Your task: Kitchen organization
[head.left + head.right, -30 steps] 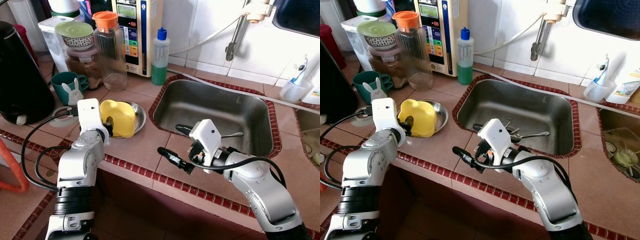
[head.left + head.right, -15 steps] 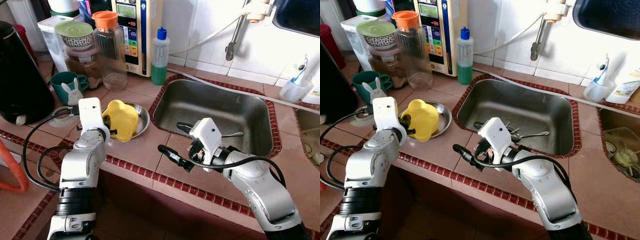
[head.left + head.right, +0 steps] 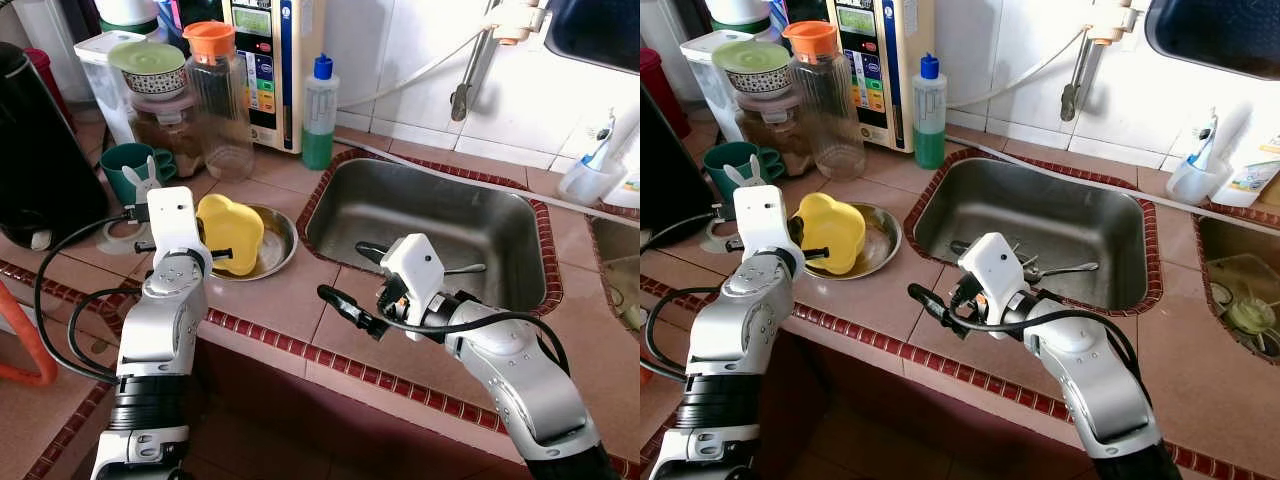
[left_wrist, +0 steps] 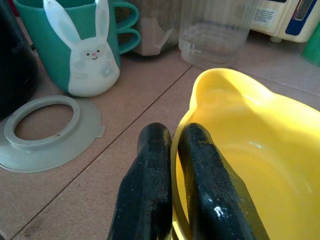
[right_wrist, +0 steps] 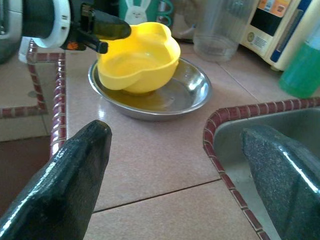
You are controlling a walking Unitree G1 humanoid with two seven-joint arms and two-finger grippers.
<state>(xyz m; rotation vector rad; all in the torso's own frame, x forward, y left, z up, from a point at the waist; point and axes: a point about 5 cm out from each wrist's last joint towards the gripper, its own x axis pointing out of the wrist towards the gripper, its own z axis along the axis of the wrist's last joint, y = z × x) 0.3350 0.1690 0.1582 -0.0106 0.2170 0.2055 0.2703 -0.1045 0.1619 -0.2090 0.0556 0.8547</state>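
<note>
While my left gripper (image 4: 167, 150) is pinching the rim of the yellow bowl (image 3: 230, 233), one finger inside and one outside, I am tipping it upright and lifting it off the steel dish (image 3: 272, 250); a second ago it was lying on its side there. I judge the bowl is now ready to carry away. Both bowl and dish are looking empty. My right gripper (image 5: 180, 165) is hovering with fingers spread wide over the counter edge beside the sink (image 3: 520, 230), which is holding some cutlery (image 3: 1065, 268).
</note>
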